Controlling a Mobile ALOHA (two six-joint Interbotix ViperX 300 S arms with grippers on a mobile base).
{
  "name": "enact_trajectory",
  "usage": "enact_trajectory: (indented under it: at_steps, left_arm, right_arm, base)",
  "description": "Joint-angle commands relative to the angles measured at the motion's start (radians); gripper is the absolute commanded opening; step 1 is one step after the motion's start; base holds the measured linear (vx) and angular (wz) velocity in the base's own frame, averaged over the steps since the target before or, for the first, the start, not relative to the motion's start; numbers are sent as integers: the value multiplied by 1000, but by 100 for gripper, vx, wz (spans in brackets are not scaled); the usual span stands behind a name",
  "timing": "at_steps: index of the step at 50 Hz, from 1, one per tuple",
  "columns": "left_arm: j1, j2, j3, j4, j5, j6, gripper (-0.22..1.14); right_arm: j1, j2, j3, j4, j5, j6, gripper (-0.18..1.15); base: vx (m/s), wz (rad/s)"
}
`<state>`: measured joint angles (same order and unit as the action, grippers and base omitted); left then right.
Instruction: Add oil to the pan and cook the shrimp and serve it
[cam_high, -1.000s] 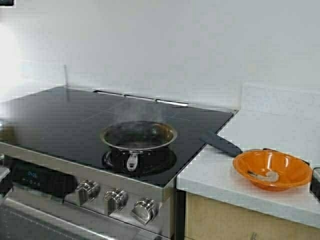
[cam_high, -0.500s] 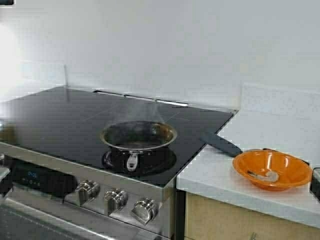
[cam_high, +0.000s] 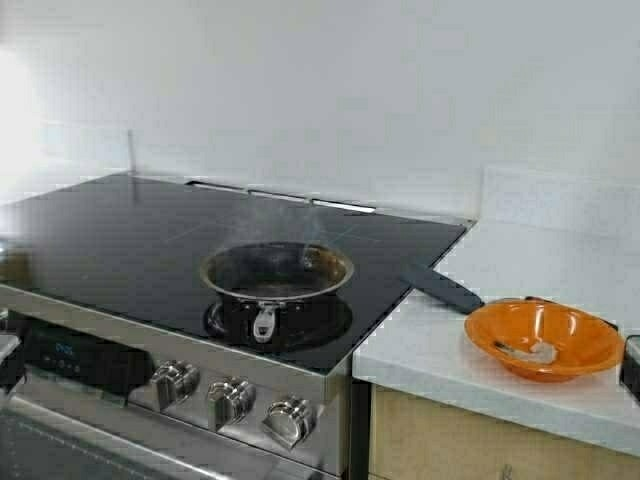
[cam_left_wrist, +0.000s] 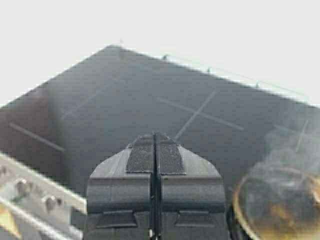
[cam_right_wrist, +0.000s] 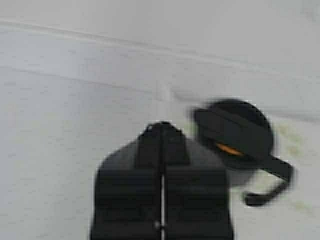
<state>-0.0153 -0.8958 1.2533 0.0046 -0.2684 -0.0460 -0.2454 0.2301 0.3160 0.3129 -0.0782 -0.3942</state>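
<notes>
Left wrist view gives me the left gripper (cam_left_wrist: 155, 145) with its pads pressed flat together on nothing, hanging over the black glass cooktop (cam_left_wrist: 125, 110) just beside the pan (cam_left_wrist: 277, 207), whose dark, browned inside gives off a thin haze. My right gripper (cam_right_wrist: 161, 137) has its fingers closed against each other as well, holding nothing, above a pale counter (cam_right_wrist: 60, 125), with a dark round thing and a handle (cam_right_wrist: 237, 132) a little beyond it; I cannot tell what that thing is. From the high view I see neither arm. The pan (cam_high: 277, 272) sits on the front burner of the stove, its short metal handle pointing toward the row of knobs (cam_high: 231, 400), wisps of smoke rising from it. To the right of the pan, off the cooktop on the white counter, stands the orange bowl (cam_high: 545, 338), and the shrimp (cam_high: 527, 351) lies inside it. A dark flat tool (cam_high: 441, 288) lies between the pan and the bowl, across the cooktop's edge.
</notes>
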Motion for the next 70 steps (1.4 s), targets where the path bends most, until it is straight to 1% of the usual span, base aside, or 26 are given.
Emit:
enact_trajectory:
  at_steps: [1, 9, 23, 28, 35, 40, 42, 45, 48, 55, 58, 59, 61, 70]
  left_arm:
    - [3, -3, -20, 2, -3, -2, 3]
    - [3, -12, -21, 2, -3, -12, 3]
    - [3, -41, -17, 2, -2, -20, 3]
    - [3, -51, -17, 2, 2, -20, 3]
    - [3, -51, -20, 2, 18, -23, 3]
    - [3, -51, -23, 2, 29, -26, 3]
    - [3, -51, -23, 2, 29, -26, 3]
    - [3, -51, -20, 2, 31, -28, 3]
    - [3, -51, -20, 2, 31, -28, 3]
    - [2, -51, -20, 2, 31, -28, 3]
    - [3, -51, -20, 2, 31, -28, 3]
    - [3, -51, -21, 2, 31, -26, 3]
    - [3, -51, -20, 2, 31, -28, 3]
    - [3, -51, -20, 2, 31, -28, 3]
  right_arm:
    - [75, -124, 18, -3, 94, -14, 6]
    - [209, -183, 58, -12, 202, -18, 6]
    - [387, -268, 130, -78, 382, -9, 6]
    - [443, -314, 163, -83, 411, -6, 6]
    - [523, -383, 224, -83, 413, -5, 6]
    - [566, -439, 272, -83, 400, -3, 10]
    - [583, -462, 293, -84, 390, -3, 14]
    - [601, -492, 324, -84, 382, -3, 25]
    - [626, -515, 351, -84, 382, -5, 41]
    - [686, -538, 436, -86, 370, -3, 85]
    - [715, -535, 476, -87, 356, -5, 100]
    - [724, -535, 489, -89, 351, -5, 103]
    - [741, -532, 515, -89, 342, -3, 105]
    - [824, -515, 592, -87, 313, 0, 103]
  base:
    - [0, 0]
    - [0, 0]
    - [0, 0]
    - [0, 0]
    - [0, 0]
    - [0, 0]
    - [0, 0]
    - [0, 0]
    - [0, 0]
    - [0, 0]
    - [0, 0]
    - [0, 0]
    - [0, 0]
    - [0, 0]
